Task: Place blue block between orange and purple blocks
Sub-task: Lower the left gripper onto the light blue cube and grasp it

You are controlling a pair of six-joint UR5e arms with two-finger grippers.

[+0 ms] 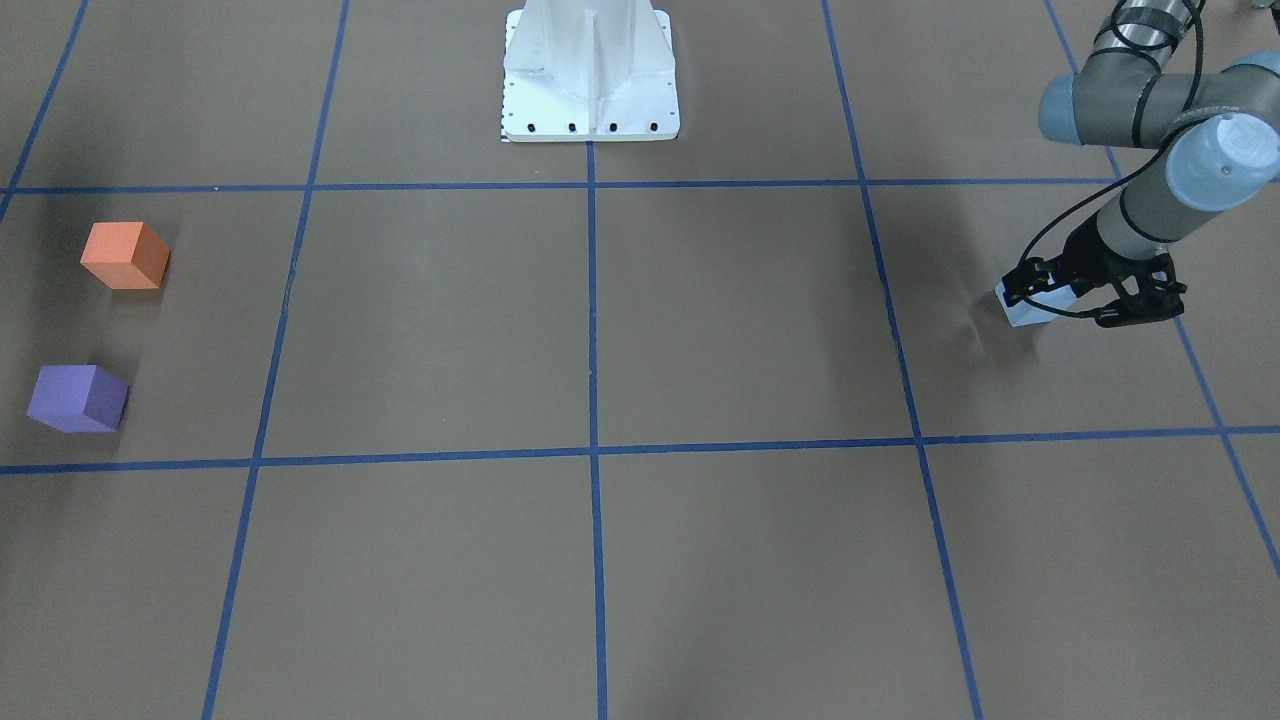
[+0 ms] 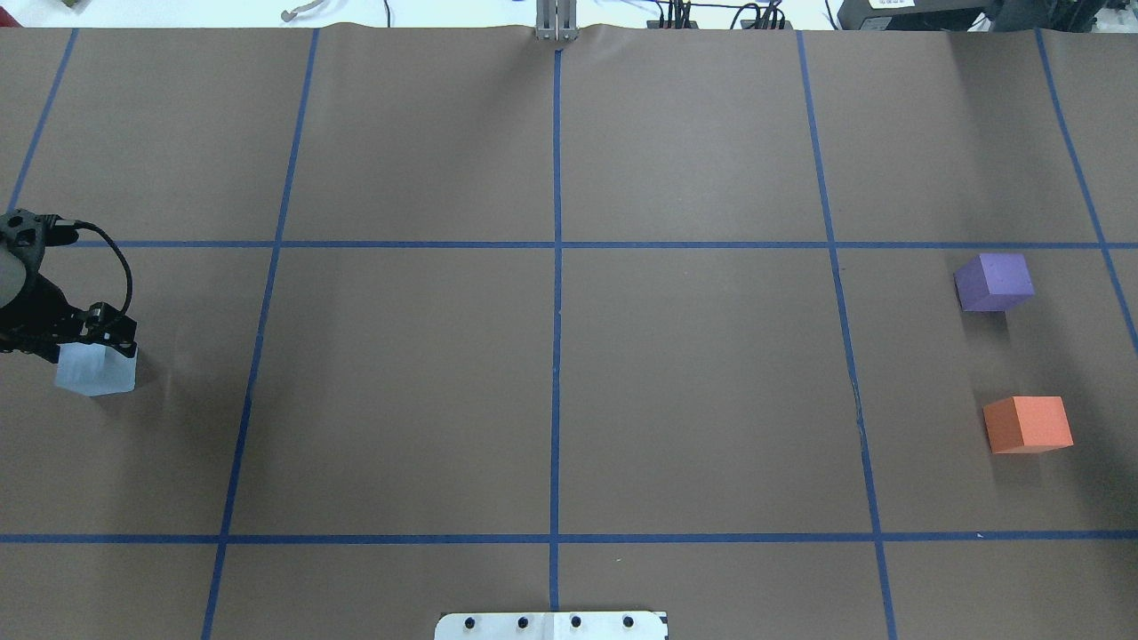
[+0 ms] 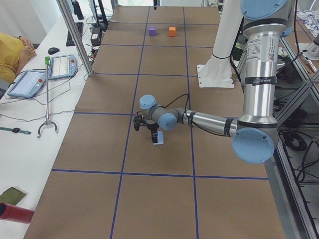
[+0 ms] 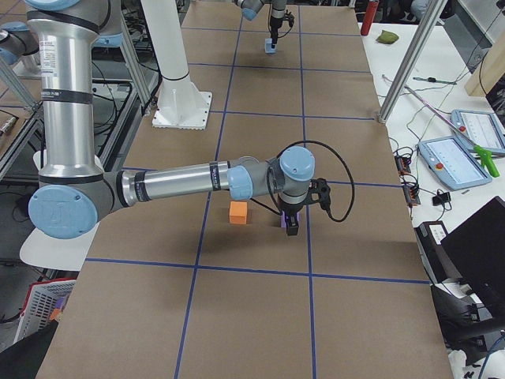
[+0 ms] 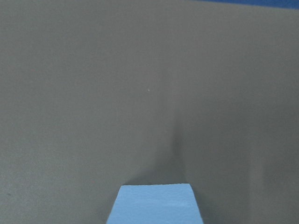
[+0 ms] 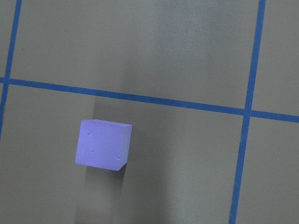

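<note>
left hand (image 2: 92, 341) | down over blue block (image 2: 96, 373), block directly beneath it | clamped or not: not clamped

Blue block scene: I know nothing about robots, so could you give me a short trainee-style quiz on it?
1. True or false: the blue block lies far from the orange block and purple block, on the robot's left side.
2. Which arm's pincer is at the blue block? A left, B right.
3. Fill in: the right wrist view shows only the ___ block.
Key: 1 true; 2 A; 3 purple.
</note>
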